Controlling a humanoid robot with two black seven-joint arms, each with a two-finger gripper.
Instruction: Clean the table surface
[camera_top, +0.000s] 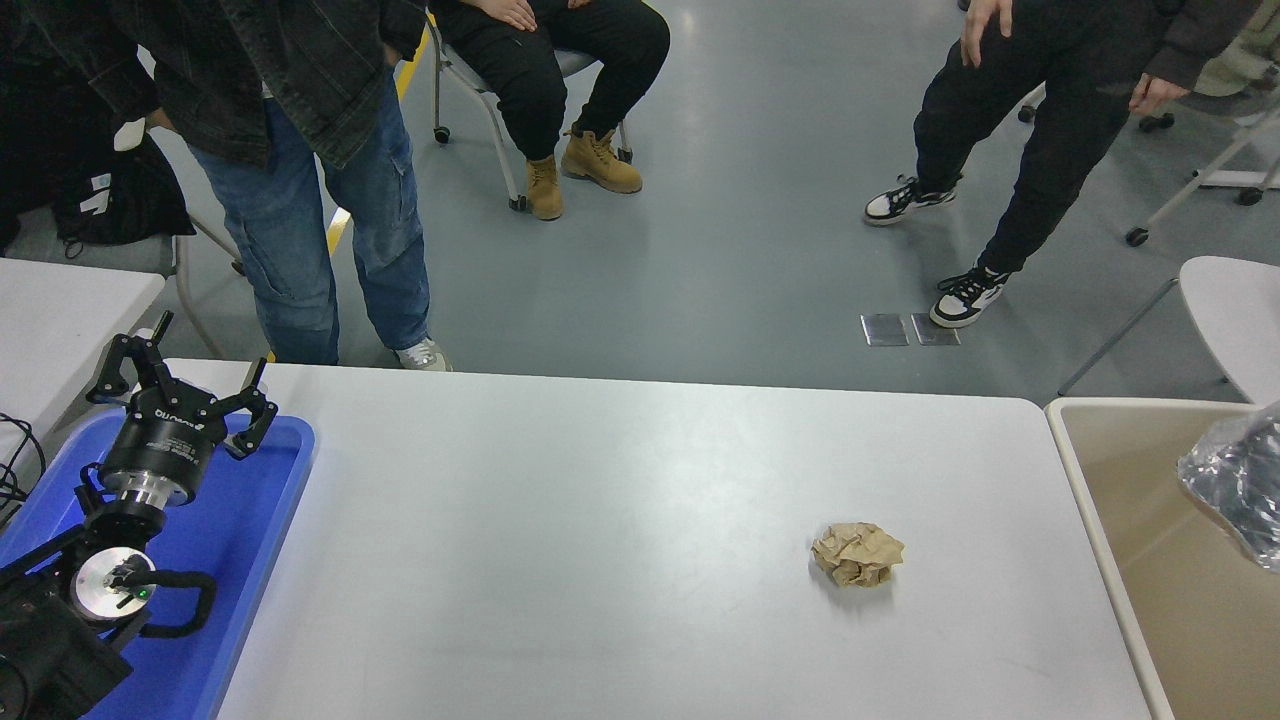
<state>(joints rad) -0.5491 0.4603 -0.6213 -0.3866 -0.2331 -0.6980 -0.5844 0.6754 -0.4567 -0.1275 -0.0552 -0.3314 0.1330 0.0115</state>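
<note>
1 paper wad (857, 555) lies on the table surface (600, 520), well apart from left gripper's (180, 385) seemingly spread fingers (255, 420).

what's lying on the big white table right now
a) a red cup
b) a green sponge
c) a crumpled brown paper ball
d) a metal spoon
c: a crumpled brown paper ball sits alone on the right part of the glossy white table surface, far from the left tool parked over the blue plastic tray.

Lab: robot arm (60, 600), onlookers (300, 150)
</note>
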